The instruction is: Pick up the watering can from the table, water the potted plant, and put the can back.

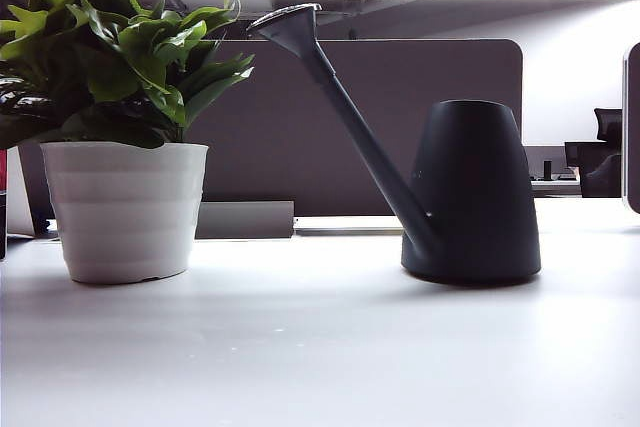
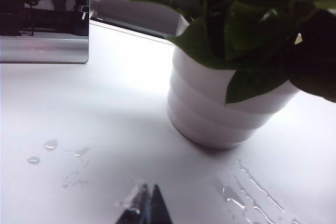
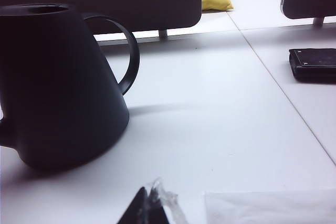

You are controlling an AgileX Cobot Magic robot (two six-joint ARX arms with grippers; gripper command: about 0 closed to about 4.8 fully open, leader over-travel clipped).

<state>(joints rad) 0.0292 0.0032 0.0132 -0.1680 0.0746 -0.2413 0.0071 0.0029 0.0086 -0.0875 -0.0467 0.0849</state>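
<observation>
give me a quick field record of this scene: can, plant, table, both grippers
can: watering can upright on table, spout toward plant, untouched
plant: potted plant left of can, apart
table: water drops near pot
left gripper: shut, low, near pot, empty
right gripper: shut, low, near can, empty

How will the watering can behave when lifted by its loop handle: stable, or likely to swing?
The watering can looks rigid, and its wide base probably resists tipping on the table. The long spout juts far to one side, so it may pitch spout-down when lifted. The thin loop handle looks smooth and might pivot in the right gripper.
</observation>
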